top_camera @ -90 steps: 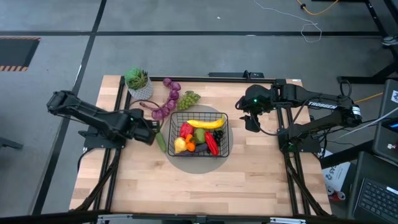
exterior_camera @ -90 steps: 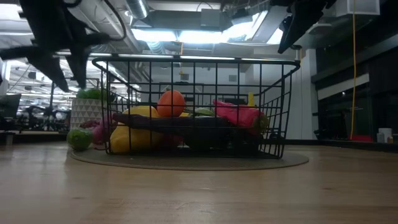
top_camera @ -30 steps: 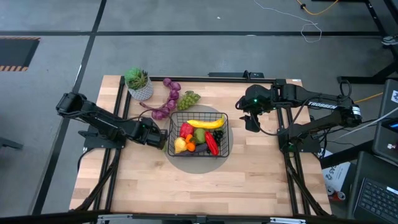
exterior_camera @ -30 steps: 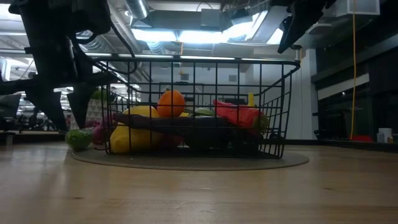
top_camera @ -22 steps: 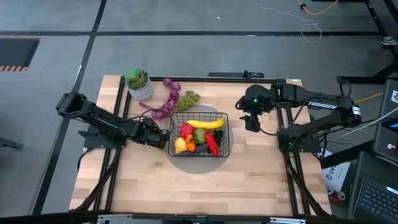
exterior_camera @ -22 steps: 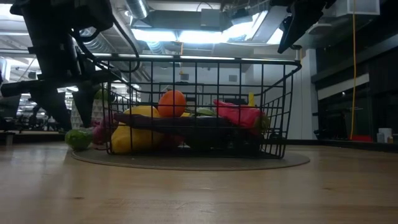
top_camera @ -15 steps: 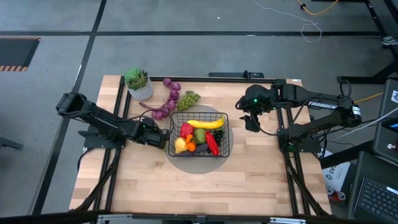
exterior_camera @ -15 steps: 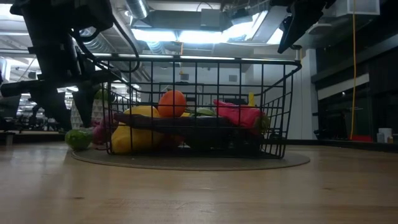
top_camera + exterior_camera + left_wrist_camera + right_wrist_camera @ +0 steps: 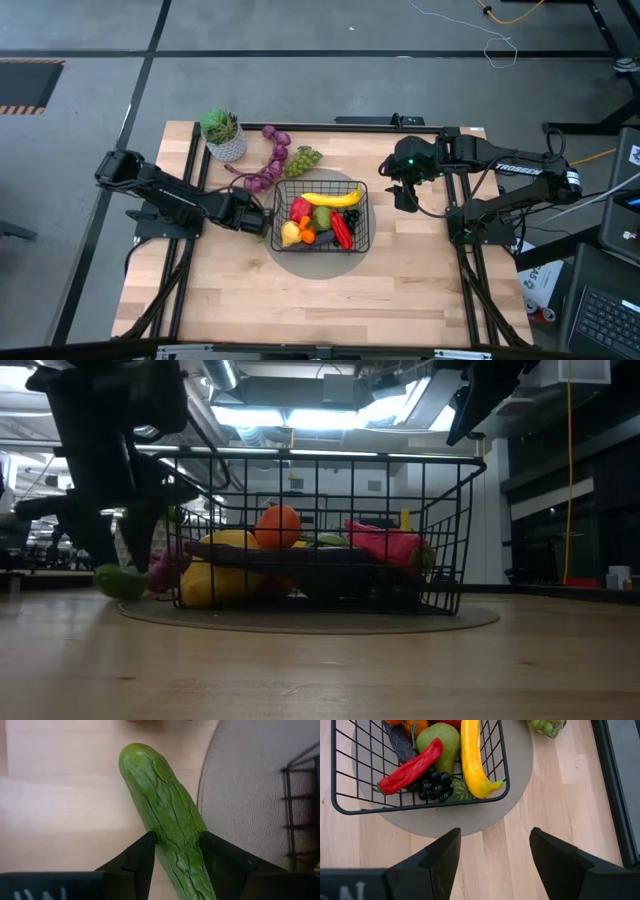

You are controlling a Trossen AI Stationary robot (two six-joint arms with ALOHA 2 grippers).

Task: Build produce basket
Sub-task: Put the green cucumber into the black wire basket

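We have the left gripper [image 9: 176, 851] down at table level beside the small black wire-mesh basket [image 9: 322, 246], its two dark fingers [image 9: 141, 857] straddling the long green ridged toy cucumber [image 9: 165, 815], touching its flanks; whether they have clenched we cannot tell. The cucumber lies on the pale wood table [image 9: 400, 290] at the edge of the round grey mat [image 9: 517, 775], just outside the basket. The right gripper [image 9: 492, 852] waits with fingers spread, raised over the far right side
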